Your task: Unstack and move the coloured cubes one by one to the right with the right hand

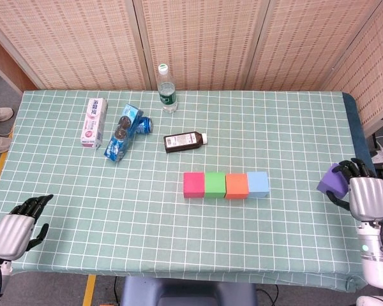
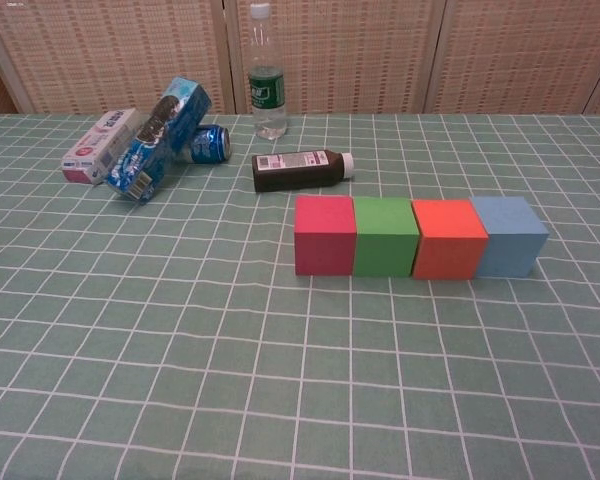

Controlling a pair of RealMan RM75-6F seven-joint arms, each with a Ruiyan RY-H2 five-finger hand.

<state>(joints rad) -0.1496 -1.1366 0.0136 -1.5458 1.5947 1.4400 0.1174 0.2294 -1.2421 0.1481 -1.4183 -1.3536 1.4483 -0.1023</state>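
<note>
A row of cubes lies on the table: pink, green, orange-red and light blue, side by side and touching. Far to the right near the table's edge, my right hand holds the purple cube, which is partly hidden by the fingers; whether it touches the cloth I cannot tell. My left hand hangs open off the front left corner. Neither hand shows in the chest view.
At the back stand a water bottle, a dark bottle lying on its side, a white-pink box, a blue packet and a small can. The green checked cloth covers the table.
</note>
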